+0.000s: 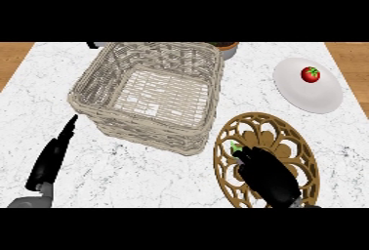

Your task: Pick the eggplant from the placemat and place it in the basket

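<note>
You are looking steeply down at a white marbled counter [144, 166]. The wicker basket [93, 83] stands at centre-left of the counter, square in plan, with nothing visible inside it.

At lower right lies the round openwork placemat [299, 141], golden brown with a cut-out petal pattern. The right hand [268, 173] lies over the placemat's middle, its dark fingers curled downward. The eggplant [235, 148] is on the placemat beneath that hand. You can see only its green stem end, which protrudes past the fingertips toward the upper left, in the direction of the basket. The dark body is hidden under the hand and cannot be told apart from it. Judging by the stem, the long axis appears to run from upper left to lower right, roughly in line with the hand; you cannot confirm this from the view. The fingers appear closed around the eggplant, and it has not visibly left the placemat.

The left hand [52, 158] rests at lower left of the counter, fingers straight and pointing up the view, almost touching the basket near its near-left corner.

At upper right sits a white plate [306, 97] carrying a tomato [311, 74]. Behind the basket's far right corner, a partly hidden round vessel [229, 49] shows at the counter's rear.
</note>
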